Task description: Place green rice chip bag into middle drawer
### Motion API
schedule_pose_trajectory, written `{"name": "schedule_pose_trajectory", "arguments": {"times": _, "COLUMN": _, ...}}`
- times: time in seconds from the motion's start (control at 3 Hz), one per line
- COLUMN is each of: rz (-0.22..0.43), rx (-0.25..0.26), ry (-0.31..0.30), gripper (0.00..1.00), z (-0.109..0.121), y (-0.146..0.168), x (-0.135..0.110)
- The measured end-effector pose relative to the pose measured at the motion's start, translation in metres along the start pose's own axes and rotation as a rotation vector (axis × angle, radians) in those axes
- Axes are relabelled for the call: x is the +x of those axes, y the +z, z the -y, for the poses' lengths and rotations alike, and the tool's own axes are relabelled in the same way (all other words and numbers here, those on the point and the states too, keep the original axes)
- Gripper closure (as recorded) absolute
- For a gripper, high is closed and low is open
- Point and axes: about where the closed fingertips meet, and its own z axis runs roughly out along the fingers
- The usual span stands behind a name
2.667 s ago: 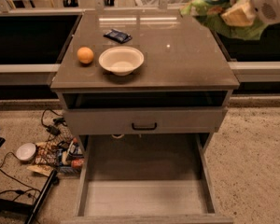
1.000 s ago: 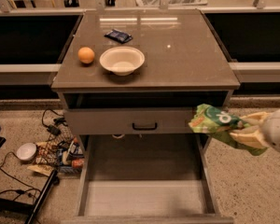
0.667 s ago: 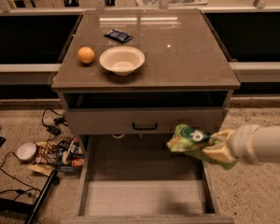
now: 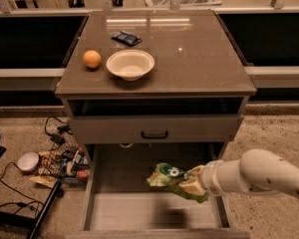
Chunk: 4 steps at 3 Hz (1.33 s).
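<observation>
Left of the cabinet, a tangle of cables (image 4: 55, 133) and a heap of small packets (image 4: 65, 164) lay on the floor beside one small white dish (image 4: 28, 161). On the brown worktop (image 4: 204, 54) sat one orange (image 4: 92, 59), just beside one white bowl (image 4: 130, 63) whose pale inside was all you could see, and one dark blue packet (image 4: 126, 38) lay behind the bowl, apart from it. Below the worktop, the grey drawer front (image 4: 109, 129) with its black handle (image 4: 154, 134) sat closed. Under it the middle drawer (image 4: 119, 208) stood pulled out, its pale floor showing. The one green rice chip bag (image 4: 170, 178) hung over the drawer's right half, clear of the floor, with a dark shadow beneath it. Your pincer (image 4: 193, 183) was clamped on the bag's right end, just inside the drawer's right wall. Your single white arm (image 4: 259, 176) reached in from the right edge, slanting down and pointing left, wrist lowest.
</observation>
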Motion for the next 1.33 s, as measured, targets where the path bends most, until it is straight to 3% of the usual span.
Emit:
{"name": "schedule_pose_trajectory", "arguments": {"times": 0.67, "rz": 0.031, "rx": -0.034, "ry": 0.085, "gripper": 1.0, "z": -0.009, "y": 0.084, "x": 0.001}}
{"name": "schedule_pose_trajectory", "arguments": {"times": 1.0, "rz": 0.032, "rx": -0.031, "ry": 0.09, "gripper": 0.86, "z": -0.009, "y": 0.09, "x": 0.0}}
{"name": "schedule_pose_trajectory", "arguments": {"times": 1.33, "rz": 0.032, "rx": -0.034, "ry": 0.089, "gripper": 0.63, "z": -0.01, "y": 0.091, "x": 0.0}}
